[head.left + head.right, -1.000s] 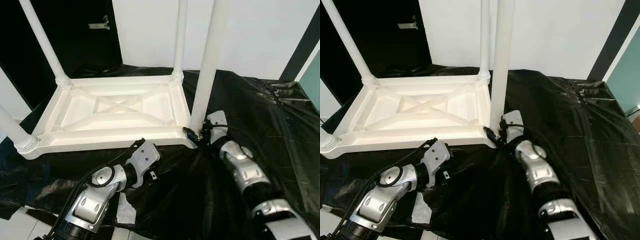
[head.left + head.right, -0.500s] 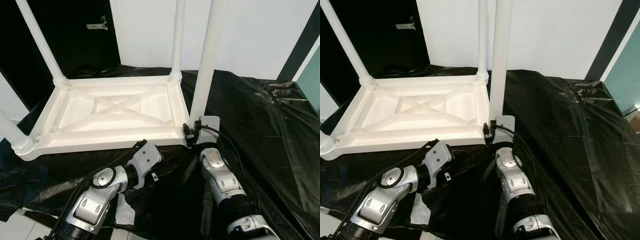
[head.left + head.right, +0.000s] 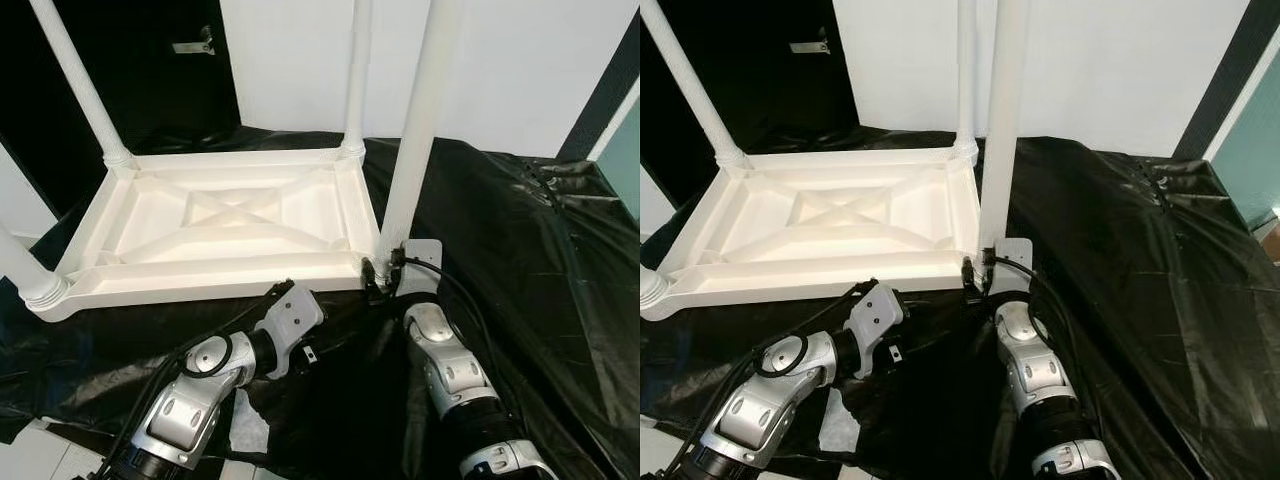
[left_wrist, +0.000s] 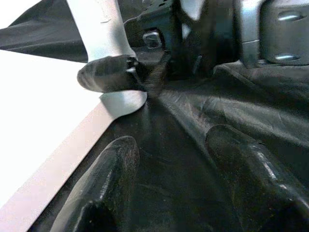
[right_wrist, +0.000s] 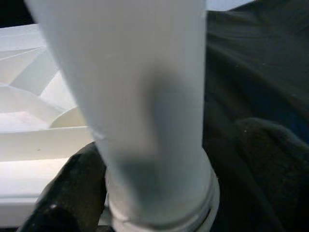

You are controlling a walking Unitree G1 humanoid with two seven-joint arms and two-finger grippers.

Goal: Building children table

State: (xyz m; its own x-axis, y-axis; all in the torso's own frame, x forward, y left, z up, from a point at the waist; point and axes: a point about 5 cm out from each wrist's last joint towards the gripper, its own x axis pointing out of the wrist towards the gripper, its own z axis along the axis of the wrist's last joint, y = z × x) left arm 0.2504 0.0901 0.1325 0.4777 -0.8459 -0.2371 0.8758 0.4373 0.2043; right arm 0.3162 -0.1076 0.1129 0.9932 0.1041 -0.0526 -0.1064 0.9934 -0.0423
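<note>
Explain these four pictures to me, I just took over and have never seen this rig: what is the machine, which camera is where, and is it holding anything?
It is a humanoid robot with two silver arms, each ending in a claw of two black fingers. The two wide pictures come from its head, looking down; the two close ones come from cameras on its wrists. Before it, on a black plastic sheet, lies a white children's table upside down, legs pointing up. The right claw is open around the base of the near right leg, where it meets the table's corner; its wrist view shows a finger on either side of that leg. The left claw is open and holds nothing, low over the sheet by the table's near edge.
</note>
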